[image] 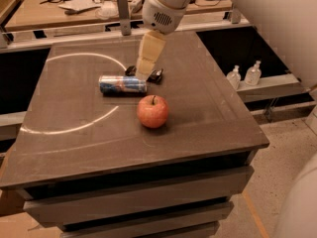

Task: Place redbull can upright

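A dark square table point(208, 113) was seen from above and in front, with a pale arc point(74, 128) marked across its left side. The redbull can point(123, 85) lay on its side near the middle of the top, its long axis running left to right, so it was not yet upright. A red apple point(152, 111) sat just in front of the can's right end, near it but apparently not touching. A small dark snack packet point(156, 75) lay just behind the same end. The robot's cream-coloured gripper point(144, 72) hung from the arm at the top of the view, pointing down at a slant, with its tip still well above the table. Whether the gripper was open or closed could not be told, and it held nothing that could be seen. Two small bottles point(234, 77) stood on a lower ledge to the right of the table. The step in hand looked like the approach for a grasp. To do it well, the gripper would probably need to close across the can's narrow width, since a round can on its side could roll away from a glancing touch. It should also keep clear of the apple and the packet. The can should then be turned and set down on a silver end on bare tabletop.
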Action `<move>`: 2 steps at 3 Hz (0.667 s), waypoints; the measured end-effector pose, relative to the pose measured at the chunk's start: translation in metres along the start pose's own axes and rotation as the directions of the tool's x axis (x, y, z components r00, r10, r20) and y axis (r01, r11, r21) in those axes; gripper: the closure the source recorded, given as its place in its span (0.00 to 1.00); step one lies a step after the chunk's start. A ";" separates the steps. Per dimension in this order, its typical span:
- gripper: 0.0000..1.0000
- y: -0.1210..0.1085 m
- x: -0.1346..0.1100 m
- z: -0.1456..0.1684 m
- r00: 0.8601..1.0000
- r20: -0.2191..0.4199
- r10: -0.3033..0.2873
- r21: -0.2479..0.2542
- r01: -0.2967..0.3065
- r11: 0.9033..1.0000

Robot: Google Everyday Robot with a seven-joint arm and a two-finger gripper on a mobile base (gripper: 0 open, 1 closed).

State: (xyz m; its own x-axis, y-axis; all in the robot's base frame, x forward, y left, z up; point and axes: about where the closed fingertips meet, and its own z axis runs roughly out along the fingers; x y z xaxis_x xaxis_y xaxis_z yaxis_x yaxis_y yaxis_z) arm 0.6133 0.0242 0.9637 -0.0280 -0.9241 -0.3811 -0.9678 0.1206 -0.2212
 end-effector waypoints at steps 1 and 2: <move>0.00 0.002 -0.002 0.010 1.000 -0.004 0.010 -0.017 -0.010 1.000; 0.00 0.005 -0.015 0.044 1.000 -0.018 0.001 -0.071 -0.002 0.997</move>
State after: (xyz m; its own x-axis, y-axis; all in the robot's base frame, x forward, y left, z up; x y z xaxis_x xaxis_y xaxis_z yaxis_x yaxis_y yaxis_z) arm 0.6203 0.0549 0.9288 -0.0336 -0.9302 -0.3655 -0.9829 0.0969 -0.1563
